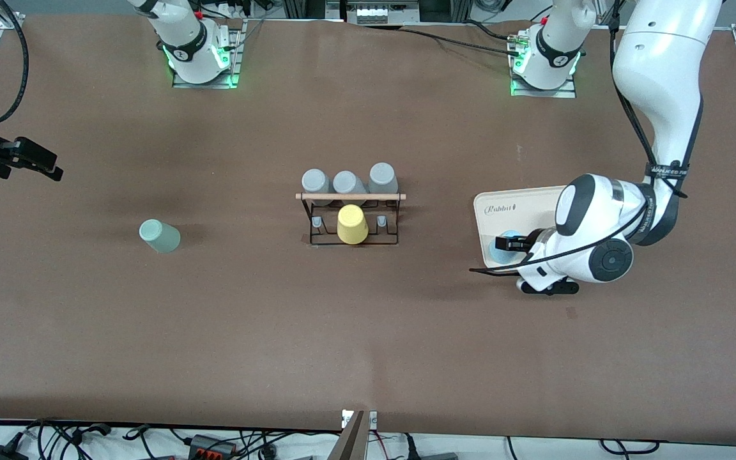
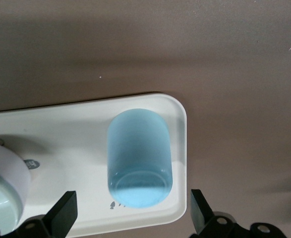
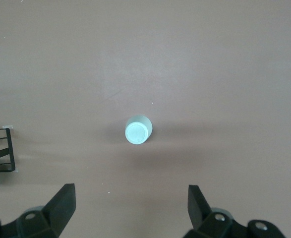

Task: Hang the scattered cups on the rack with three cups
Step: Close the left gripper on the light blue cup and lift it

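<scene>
Two scattered tumblers are what matter here. One, a light blue matte plastic tumbler (image 1: pixel 504 250), sits mouth-down on a cream rectangular tray (image 1: pixel 515 204) at center right of the front view. In the left wrist view that blue tumbler (image 2: pixel 139 157) is in the lower middle of the frame, close to the tray's rounded corner (image 2: pixel 177 111), with some white round thing (image 2: pixel 4 173) at the frame's lower left edge that I can't make out.

Left gripper (image 1: pixel 507 243) hangs right over the blue tumbler, claw released, fingers (image 2: pixel 63 213) spread wide on either side and not touching it.

Second one, a pale mint green plastic tumbler (image 1: pixel 159 235), stands upside down on the bare brown table (image 1: pixel 368 332) at center left of the front view, well apart from everything.

Right gripper (image 1: pixel 48 165) is up at the left edge of the front view, also released; its wrist view shows the mint tumbler (image 3: pixel 138 131) mid-frame between the open fingers (image 3: pixel 61 206), far below.

Dead center is the small black wire rack with a light wooden rod (image 1: pixel 350 217), holding a yellow cup (image 1: pixel 351 224) and three grey cups (image 1: pixel 349 181).
</scene>
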